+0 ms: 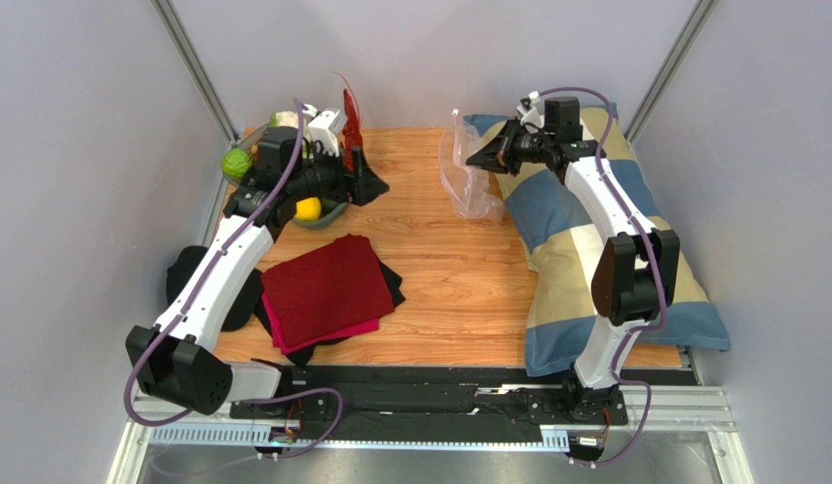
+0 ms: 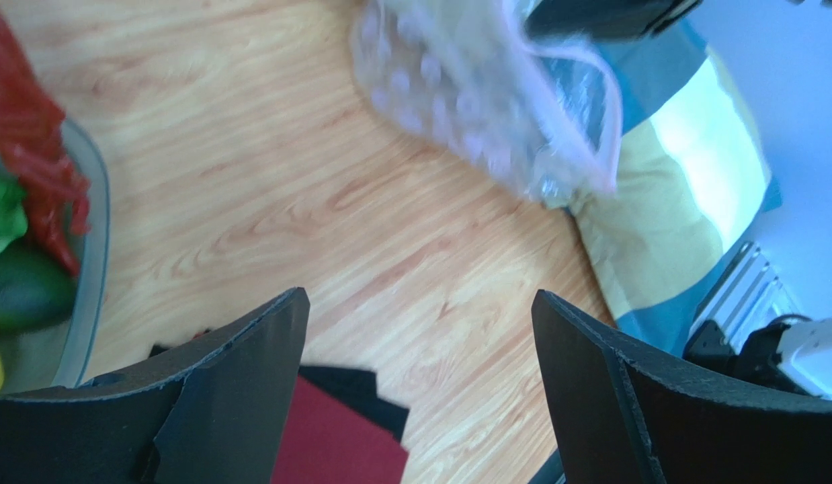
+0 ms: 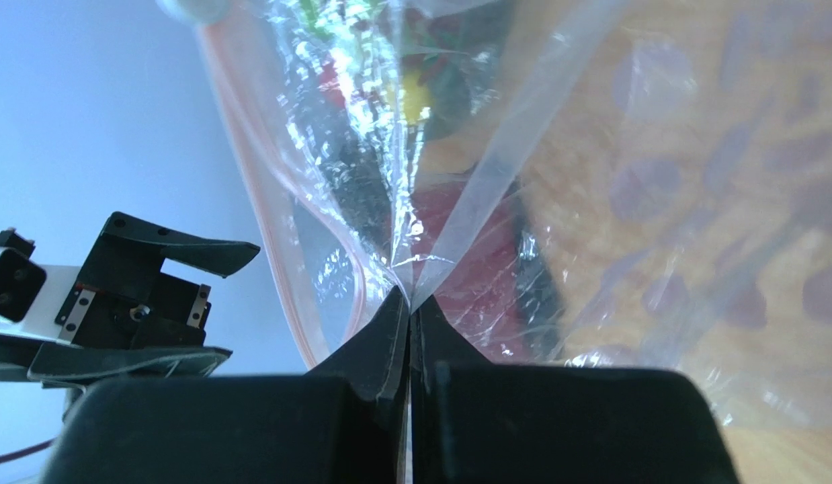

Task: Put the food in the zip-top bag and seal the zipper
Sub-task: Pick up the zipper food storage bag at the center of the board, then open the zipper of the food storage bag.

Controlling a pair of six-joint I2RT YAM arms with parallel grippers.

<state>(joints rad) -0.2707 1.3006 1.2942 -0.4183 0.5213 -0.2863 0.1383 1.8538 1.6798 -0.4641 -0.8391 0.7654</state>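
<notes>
Right gripper [image 3: 410, 303] clamps the zip-top bag [image 1: 469, 182] upright near the far edge of the bench [image 1: 440, 292]; left gripper [image 2: 420, 298], jaws apart, hovers by the food [image 1: 235, 163] at the far-left corner. Slick film may slip, collapsing the mouth.

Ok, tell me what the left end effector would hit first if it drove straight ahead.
Probably the zip-top bag, pinched by the right end effector; only table lies between. Depth is unclear from the left end effector.

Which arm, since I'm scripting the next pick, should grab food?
Left: the left gripper is open and empty beside the bowl of food; the right gripper is shut on the zip-top bag.
</notes>
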